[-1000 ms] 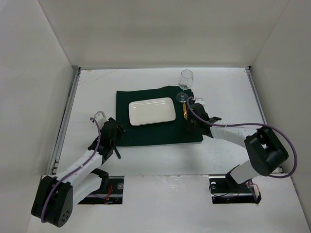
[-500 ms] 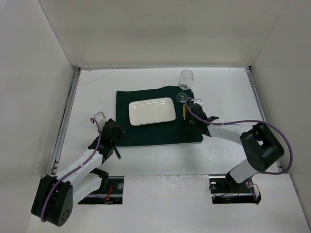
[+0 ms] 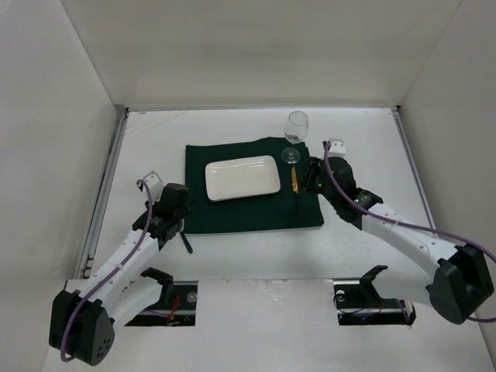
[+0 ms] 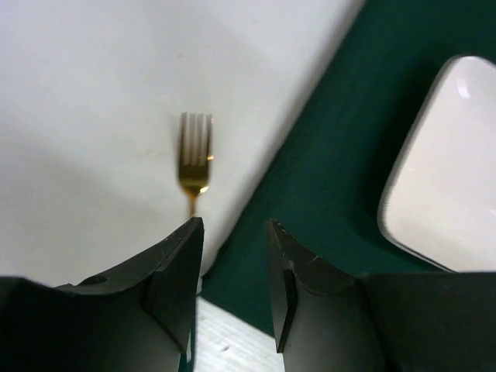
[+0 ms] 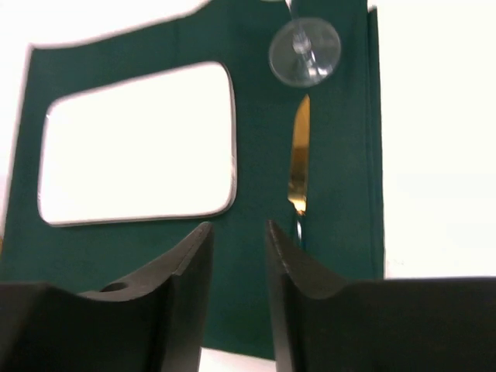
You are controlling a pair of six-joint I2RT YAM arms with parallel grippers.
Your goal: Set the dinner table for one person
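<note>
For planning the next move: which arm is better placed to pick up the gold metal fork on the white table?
Probably left. The left gripper hangs open directly above the gold fork, beside the left edge of the dark green cloth; the right gripper is across it.

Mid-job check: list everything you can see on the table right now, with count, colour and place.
table: one, white, under everything
cloth: one, dark green, middle of the table
plate: one, white, rectangular, on the cloth
glass: one, clear, upright at the cloth's far right corner
knife: one, gold blade and dark handle, on the cloth right of the plate
fork: one, gold, on bare table just left of the cloth
left gripper: one, black, open, above the fork's handle
right gripper: one, black, open, by the cloth's right edge beside the knife
</note>
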